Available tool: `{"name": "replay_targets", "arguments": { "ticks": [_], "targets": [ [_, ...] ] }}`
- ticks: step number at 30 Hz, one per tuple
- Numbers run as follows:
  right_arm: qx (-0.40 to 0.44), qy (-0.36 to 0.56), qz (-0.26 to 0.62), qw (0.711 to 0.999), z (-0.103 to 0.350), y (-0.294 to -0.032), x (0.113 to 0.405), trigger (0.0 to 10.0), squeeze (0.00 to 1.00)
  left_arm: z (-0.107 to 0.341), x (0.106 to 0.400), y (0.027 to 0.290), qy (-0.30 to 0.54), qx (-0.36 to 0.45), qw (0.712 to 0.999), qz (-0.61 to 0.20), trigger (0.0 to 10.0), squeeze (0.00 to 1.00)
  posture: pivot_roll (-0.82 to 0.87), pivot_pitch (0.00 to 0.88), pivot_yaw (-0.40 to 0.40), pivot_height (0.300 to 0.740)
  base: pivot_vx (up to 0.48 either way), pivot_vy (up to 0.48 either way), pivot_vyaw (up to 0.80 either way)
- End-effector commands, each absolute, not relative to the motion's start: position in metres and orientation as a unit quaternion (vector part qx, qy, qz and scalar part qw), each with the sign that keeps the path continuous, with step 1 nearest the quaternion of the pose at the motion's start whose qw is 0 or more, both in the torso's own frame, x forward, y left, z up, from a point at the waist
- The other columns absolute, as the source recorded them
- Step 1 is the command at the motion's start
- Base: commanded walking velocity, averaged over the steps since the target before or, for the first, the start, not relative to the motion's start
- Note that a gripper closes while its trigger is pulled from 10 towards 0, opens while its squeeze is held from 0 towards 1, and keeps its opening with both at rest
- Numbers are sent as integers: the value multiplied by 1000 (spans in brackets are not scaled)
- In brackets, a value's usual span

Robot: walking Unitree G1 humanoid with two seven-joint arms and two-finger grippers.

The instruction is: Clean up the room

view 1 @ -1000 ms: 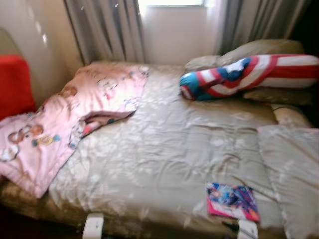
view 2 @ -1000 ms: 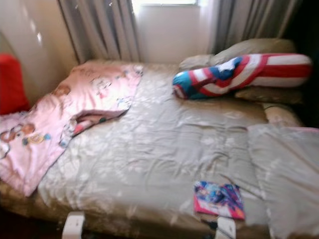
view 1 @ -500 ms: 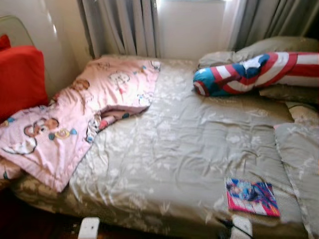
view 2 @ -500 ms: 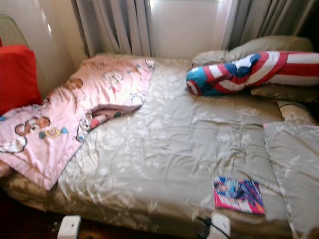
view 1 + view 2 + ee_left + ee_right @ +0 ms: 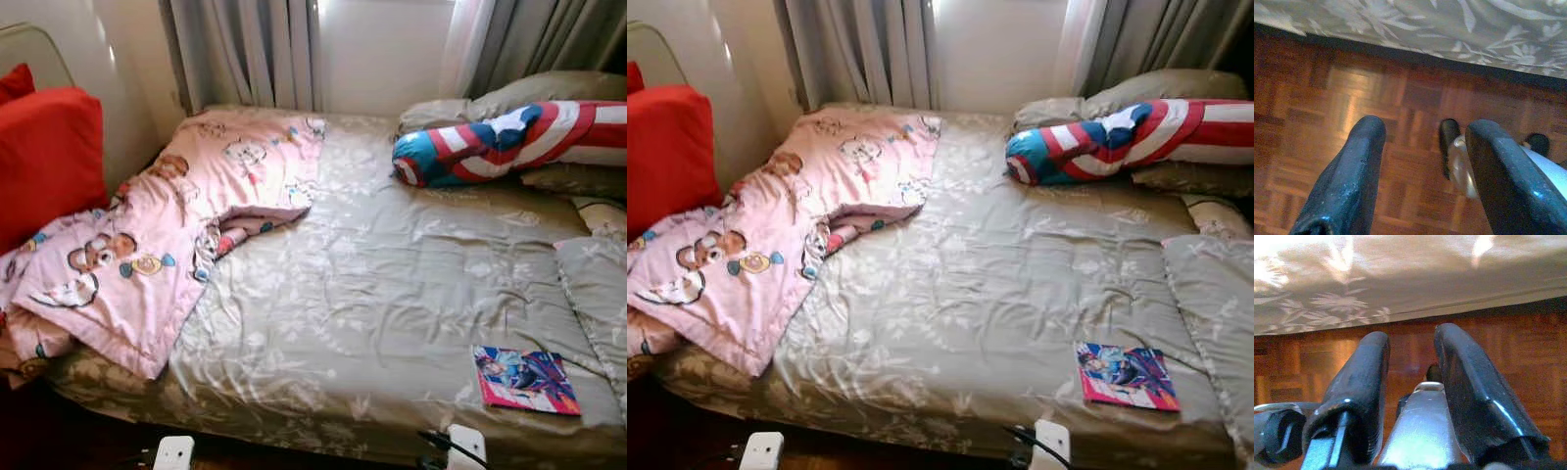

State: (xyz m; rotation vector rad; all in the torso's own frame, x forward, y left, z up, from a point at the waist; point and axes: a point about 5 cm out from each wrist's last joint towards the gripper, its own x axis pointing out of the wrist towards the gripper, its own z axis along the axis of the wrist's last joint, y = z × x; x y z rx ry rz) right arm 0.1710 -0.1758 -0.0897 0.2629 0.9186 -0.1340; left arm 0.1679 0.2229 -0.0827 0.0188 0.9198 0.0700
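On the bed, book unmoved, camera shifted.

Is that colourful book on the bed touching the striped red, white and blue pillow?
Apart. In the left eye view the book lies near the bed's front edge, the striped pillow up by the window, with bare bedspread between them.

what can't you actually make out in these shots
- Pink blanket: left eye view, its lower end drops over the bed's edge.
- Comic book cover: too small to read.
- Striped bolster: far end cut by the picture's edge.
- Red cushion: partly cut off at the edge.
- Under the bed: in shadow.
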Motion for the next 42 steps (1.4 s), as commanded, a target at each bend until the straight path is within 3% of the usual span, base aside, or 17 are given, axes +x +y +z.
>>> {"name": "replay_targets", "arguments": {
  "ticks": [1, 42],
  "targets": [
    [121, 451, -76, 881, -92, -184, 163, 10000, 0, -85, 165, 219, 451, 9, 892, 30, 10000, 0, 37, 18, 5, 740, 0, 345, 0],
    [115, 460, -70, 878, -93, -183, 162, 10000, 0, -85, 163, 224, 451, 8, 892, 33, 10000, 0, 40, 31, -5, 740, 0, 344, 0]
  ]
}}
